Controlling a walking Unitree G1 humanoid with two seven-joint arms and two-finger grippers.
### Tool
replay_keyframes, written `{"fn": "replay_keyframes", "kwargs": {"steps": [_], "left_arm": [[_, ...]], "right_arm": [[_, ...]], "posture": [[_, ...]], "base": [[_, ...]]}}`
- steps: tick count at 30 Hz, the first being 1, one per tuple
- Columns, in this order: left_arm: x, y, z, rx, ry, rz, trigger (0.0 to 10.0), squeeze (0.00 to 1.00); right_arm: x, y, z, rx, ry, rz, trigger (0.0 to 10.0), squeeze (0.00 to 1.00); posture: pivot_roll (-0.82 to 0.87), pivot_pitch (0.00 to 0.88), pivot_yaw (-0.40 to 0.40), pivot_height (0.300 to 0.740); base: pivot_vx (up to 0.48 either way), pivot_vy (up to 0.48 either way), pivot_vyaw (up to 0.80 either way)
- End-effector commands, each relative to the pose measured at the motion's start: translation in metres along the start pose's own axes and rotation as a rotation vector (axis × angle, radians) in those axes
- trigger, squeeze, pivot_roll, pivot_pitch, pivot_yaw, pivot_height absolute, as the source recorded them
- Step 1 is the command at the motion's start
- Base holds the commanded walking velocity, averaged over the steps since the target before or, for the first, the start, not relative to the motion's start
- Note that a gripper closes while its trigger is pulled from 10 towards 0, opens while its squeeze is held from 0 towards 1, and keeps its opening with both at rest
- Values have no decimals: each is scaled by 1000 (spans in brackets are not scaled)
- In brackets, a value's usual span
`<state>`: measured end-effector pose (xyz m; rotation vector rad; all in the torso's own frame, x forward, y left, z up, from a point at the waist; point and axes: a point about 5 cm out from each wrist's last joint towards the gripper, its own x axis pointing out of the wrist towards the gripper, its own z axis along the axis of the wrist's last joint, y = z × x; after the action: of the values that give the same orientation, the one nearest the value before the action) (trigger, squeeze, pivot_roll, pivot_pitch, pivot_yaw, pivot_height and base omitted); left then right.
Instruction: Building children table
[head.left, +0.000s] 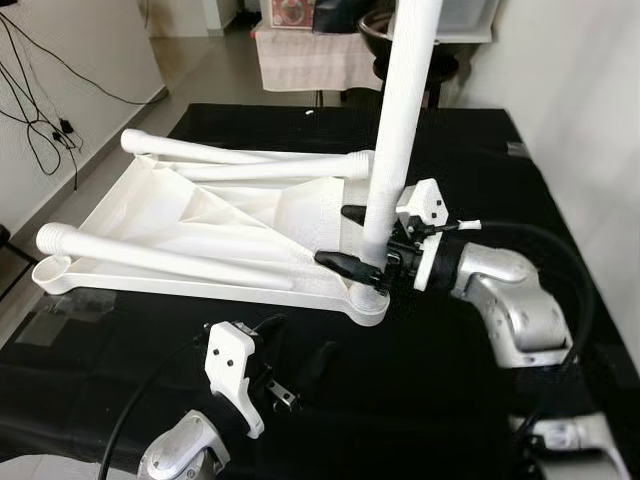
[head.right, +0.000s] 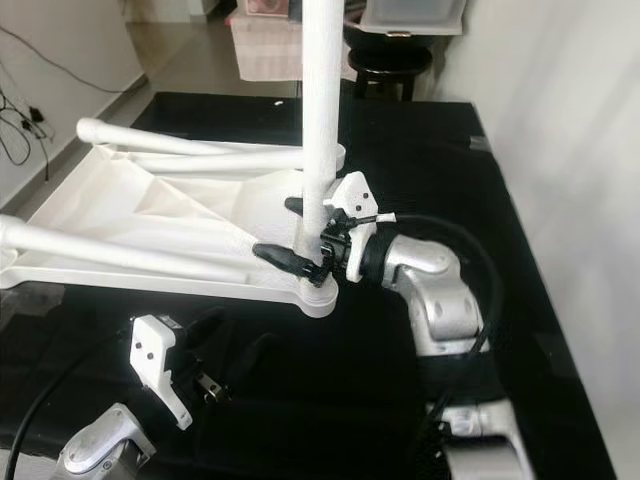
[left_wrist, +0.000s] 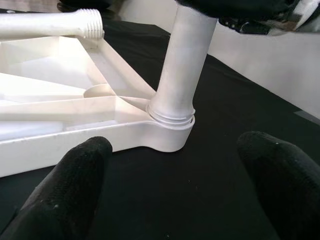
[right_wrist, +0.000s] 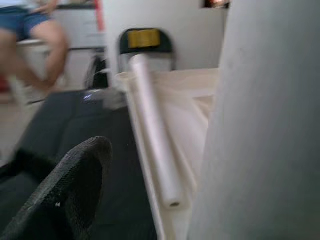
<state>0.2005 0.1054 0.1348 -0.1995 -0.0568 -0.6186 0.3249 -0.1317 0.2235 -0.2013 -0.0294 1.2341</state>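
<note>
Table top (head.left: 200, 215) lies upside down on the black worktop (head.left: 430, 340). The right gripper (head.left: 362, 240) is open around the upright leg (head.left: 400, 120) at its 5 o'clock corner socket (left_wrist: 170, 131). Keep the leg vertical while twisting until threads seat. Left gripper (left_wrist: 170, 190) hovers released nearby.

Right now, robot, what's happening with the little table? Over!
Right gripper open around upright leg, seated in tabletop corner socket. Left gripper open, hovering near. Three loose legs lying on the upturned tabletop.

Black mat (head.left: 480, 150) beneath the jaws; cables (head.left: 40, 125) far left; stool (head.right: 390, 62) beyond; seated person (right_wrist: 35, 30).
</note>
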Motion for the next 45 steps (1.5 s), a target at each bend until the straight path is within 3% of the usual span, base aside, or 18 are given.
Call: {"fn": "replay_keyframes", "kwargs": {"steps": [1,3,4,5,6,17,21,25,26,27,28,29,30,31,34,41,42,45], "left_arm": [[-2,0,-5,0,16,11,10000,0],[-2,-1,-5,-1,17,11,10000,0],[-2,-1,-5,-2,17,10,10000,0],[-2,-1,-5,-2,17,10,10000,0],[-3,-2,-5,-3,18,10,10000,0],[-3,-3,-5,-8,21,6,10000,0],[-4,-2,-5,-10,21,4,10000,0],[-5,0,-4,-9,19,4,10000,0],[-5,0,-4,-9,19,4,10000,0],[-6,1,-3,-10,20,4,10000,0],[-6,1,-3,-10,20,4,10000,0],[-6,2,-3,-11,22,2,10000,0],[-6,2,-3,-11,22,2,10000,0],[-6,3,-3,-11,24,-3,10000,0],[-5,4,-4,-11,28,-9,10000,0],[-4,5,-4,-7,27,-4,10000,0],[-4,5,-4,-4,25,1,10000,0],[-4,5,-4,-3,24,3,10000,0]], "right_arm": [[12,7,-4,4,0,120,10000,0],[11,7,-4,12,2,166,9176,0],[9,6,-4,26,-3,194,2784,0],[9,6,-4,26,-3,194,2784,0],[9,6,-3,42,-10,210,0,0],[2,5,-13,59,-10,206,0,0],[-5,3,-17,51,-15,133,0,0],[-15,7,-38,107,71,-250,0,0],[-15,7,-38,107,71,-250,0,0],[-25,1,-48,127,121,-735,0,0],[-25,1,-48,127,121,-735,0,0],[-24,20,-59,156,169,-841,0,0],[-24,20,-59,156,169,-841,0,0],[-21,36,-67,190,199,-901,0,0],[-13,50,-73,204,208,-842,0,0],[1,40,-62,166,187,-809,0,0],[5,41,-59,169,186,-797,10000,0],[11,44,-56,187,178,-777,10000,0]], "posture": [[91,87,-4,740],[94,89,-5,740],[94,89,-4,740],[94,89,-4,740],[94,89,-3,740],[93,92,4,740],[81,100,13,740],[69,108,15,740],[69,108,15,740],[49,112,22,740],[49,112,22,740],[47,110,26,740],[47,110,26,740],[32,106,39,740],[44,98,34,740],[47,90,30,740],[49,87,31,740],[47,87,32,740]], "base": [[0,0,0],[0,0,0],[0,0,0],[0,0,0],[0,0,0],[0,0,0],[0,0,0],[0,0,0],[0,0,0],[0,0,0],[0,0,0],[0,0,0],[0,0,0],[0,0,0],[0,0,0],[0,0,0],[0,0,0],[0,0,0]]}}
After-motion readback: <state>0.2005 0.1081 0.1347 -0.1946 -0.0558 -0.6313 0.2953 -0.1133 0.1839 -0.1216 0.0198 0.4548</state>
